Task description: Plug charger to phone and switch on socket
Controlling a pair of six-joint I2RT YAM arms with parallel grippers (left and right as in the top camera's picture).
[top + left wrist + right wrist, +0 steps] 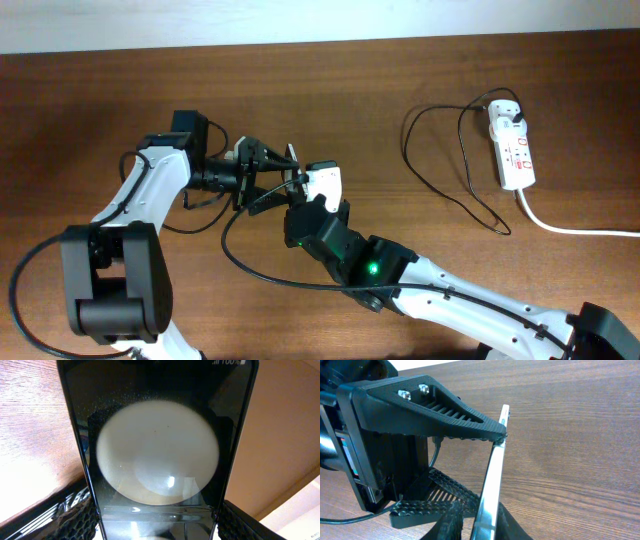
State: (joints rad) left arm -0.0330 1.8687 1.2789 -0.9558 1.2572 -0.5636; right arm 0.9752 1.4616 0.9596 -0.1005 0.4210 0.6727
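Note:
The phone (pixel 292 158) is held off the table at centre left, seen edge-on as a thin silver strip in the right wrist view (pixel 492 485). In the left wrist view its glossy black face (pixel 160 460) fills the frame and shows a large pale round shape. My left gripper (pixel 272 165) (pixel 159 527) is shut on the phone's two long edges. My right gripper (pixel 303 183) (pixel 487 527) is closing around the phone's lower end. The charger cable (pixel 440 180) lies looped on the table at the right, running from the white adapter (pixel 505 112) in the socket (pixel 516 155). Its plug tip is too small to make out.
The thick white cord (pixel 570 228) runs from the socket to the right edge. A black cable (pixel 235 255) curves from the right gripper and goes over the right arm. The table's far edge meets a white wall.

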